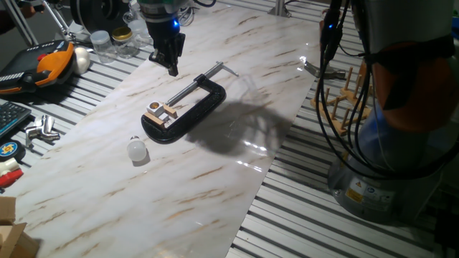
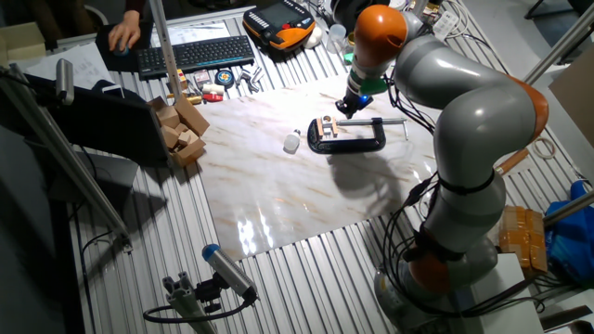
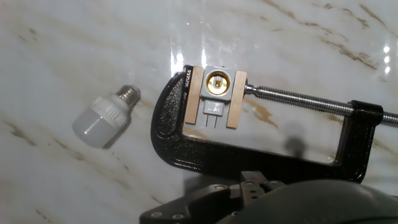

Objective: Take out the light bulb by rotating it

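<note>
Frosted white light bulb (image 3: 104, 121) lies on its side at the left of the marbled counter (image 3: 74, 43), screw base pointing up-right toward the clamp, well clear of the socket; nothing touches it. Just right of it, the black C-clamp (image 3: 261, 158) pins the wooden-sided socket block (image 3: 217, 96), whose brass-lined hole shows empty from above. By that, the unscrewing looks finished and the step in hand is the withdrawal. Further right, the clamp screw (image 3: 298, 99) runs off toward the frame edge. Tool (image 1: 173, 66) hangs above the counter behind the clamp in one fixed view, carrying nothing; fingers appear close together, though whether fully pressed together I cannot tell. To finish well: lift straight up and away, keeping clear of the clamp's screw handle (image 1: 224, 67), and avoid sweeping low over the bulb, which looks likely to roll if nudged.
</note>
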Motion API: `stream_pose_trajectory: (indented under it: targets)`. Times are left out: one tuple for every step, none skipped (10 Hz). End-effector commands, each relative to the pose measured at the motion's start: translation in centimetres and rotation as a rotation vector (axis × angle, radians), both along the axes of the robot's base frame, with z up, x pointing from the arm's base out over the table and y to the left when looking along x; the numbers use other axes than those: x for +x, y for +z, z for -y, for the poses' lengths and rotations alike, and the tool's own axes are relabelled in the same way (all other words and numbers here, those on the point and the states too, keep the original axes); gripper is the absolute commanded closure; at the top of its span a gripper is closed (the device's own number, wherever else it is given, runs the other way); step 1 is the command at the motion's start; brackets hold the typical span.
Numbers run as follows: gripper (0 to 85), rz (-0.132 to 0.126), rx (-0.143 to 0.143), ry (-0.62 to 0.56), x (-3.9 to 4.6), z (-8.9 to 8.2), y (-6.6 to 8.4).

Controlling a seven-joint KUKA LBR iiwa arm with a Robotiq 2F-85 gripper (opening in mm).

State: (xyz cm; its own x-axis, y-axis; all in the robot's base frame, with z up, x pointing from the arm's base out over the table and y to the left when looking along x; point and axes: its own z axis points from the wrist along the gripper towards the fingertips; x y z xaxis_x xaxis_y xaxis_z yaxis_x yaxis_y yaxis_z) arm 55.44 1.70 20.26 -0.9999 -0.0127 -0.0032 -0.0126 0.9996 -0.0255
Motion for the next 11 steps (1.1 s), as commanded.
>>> stream_pose_trajectory:
  targets:
    - [85.0,-0.002,-0.004,0.003,0.0,0.02,0.01]
    - [85.0,-0.003,-0.002,-0.003,0.01,0.03,0.0]
    - [85.0,-0.003,0.01,-0.023,0.0,0.03,0.0]
    - [85.0,-0.003,0.015,-0.034,-0.01,0.03,0.02]
    - [85.0,-0.007,0.018,-0.064,0.01,0.02,0.03]
    - [85.0,-0.009,0.015,-0.083,0.02,-0.01,0.03]
    - [85.0,-0.013,0.02,-0.084,-0.03,-0.06,-0.01]
    - [85.0,-0.007,0.015,-0.064,-0.1,-0.08,-0.08]
    - [85.0,-0.004,0.01,-0.054,-0.11,-0.11,-0.19]
    - [85.0,-0.004,0.013,-0.054,-0.1,-0.1,-0.22]
    - [85.0,-0.002,0.022,-0.052,-0.08,-0.1,-0.24]
